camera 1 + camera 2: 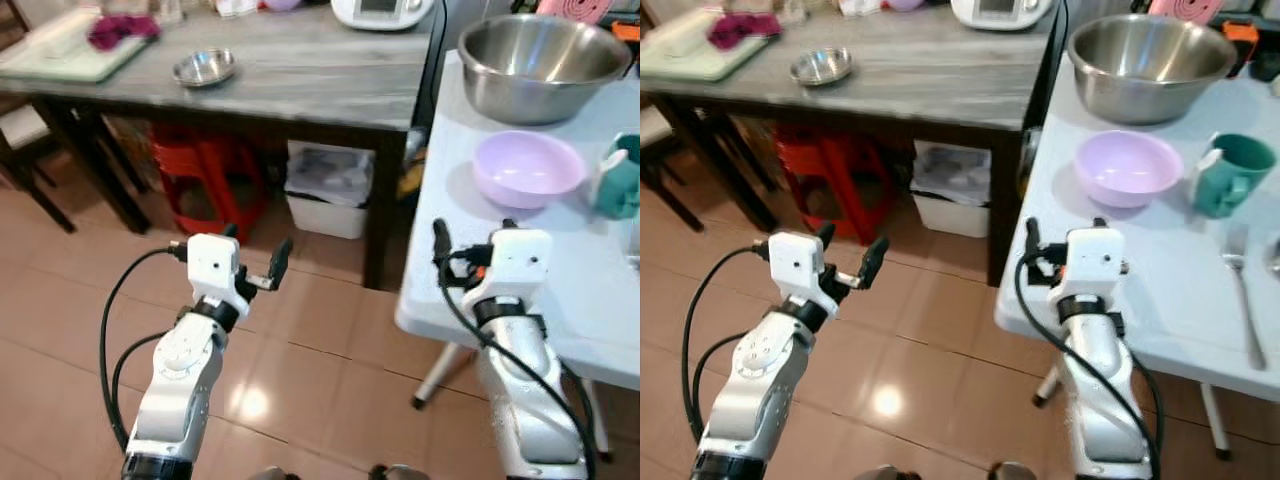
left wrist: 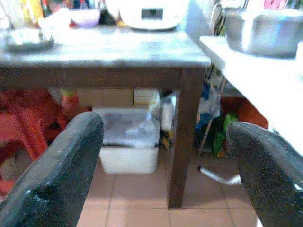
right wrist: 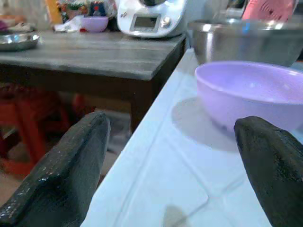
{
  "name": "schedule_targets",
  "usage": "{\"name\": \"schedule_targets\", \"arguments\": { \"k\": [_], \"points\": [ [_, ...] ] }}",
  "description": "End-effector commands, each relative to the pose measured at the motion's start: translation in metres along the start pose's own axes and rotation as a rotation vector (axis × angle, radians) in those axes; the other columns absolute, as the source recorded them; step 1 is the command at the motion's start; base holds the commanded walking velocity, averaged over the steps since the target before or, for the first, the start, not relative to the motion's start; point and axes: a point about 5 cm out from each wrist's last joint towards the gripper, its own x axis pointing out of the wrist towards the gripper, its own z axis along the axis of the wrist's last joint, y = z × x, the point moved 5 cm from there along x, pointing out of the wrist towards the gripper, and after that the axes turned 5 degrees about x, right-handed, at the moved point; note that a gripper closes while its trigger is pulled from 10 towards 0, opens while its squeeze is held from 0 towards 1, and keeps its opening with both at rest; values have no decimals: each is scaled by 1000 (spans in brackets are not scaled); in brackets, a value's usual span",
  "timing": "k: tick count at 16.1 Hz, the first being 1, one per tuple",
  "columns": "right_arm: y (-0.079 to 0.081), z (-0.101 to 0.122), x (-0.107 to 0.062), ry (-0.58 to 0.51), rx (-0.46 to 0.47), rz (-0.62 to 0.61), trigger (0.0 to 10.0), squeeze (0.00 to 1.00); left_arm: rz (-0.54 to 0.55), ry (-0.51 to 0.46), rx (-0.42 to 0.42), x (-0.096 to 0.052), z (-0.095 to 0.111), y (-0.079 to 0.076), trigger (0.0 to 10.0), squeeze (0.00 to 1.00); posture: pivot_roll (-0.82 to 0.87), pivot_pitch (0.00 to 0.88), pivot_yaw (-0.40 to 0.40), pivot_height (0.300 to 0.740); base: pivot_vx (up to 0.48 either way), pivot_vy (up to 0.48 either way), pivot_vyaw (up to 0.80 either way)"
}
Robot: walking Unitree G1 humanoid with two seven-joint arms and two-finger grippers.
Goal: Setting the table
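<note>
I find no legible text, label, brand, number or sign in any view. The white appliance point(image 3: 150, 18) at the upper centre of the right wrist frame carries a small grey display panel, but I can make out no characters on it. The packaging at the upper left of that frame is too blurred for me to read.

Both arms reach forward; left gripper point(image 1: 255, 262) and right gripper point(image 3: 175, 165) have fingers spread apart.
</note>
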Motion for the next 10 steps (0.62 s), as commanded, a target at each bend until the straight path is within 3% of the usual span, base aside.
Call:
{"name": "schedule_targets", "arguments": {
  "k": [1,4,10],
  "points": [
    [1,3,-1,-9,3,4,10000,0,-5,2,2,0,1,0,10000,0,-117,155,112,740,0,-337,-469],
    [2,1,0,-4,3,9,10000,0,-4,1,-14,1,0,-2,10000,0,-116,152,108,740,0,-109,-515],
    [4,2,2,-7,-8,21,10000,0,-37,-15,-24,-1,1,-6,10000,0,-116,147,100,740,0,0,0]
  ]
}}
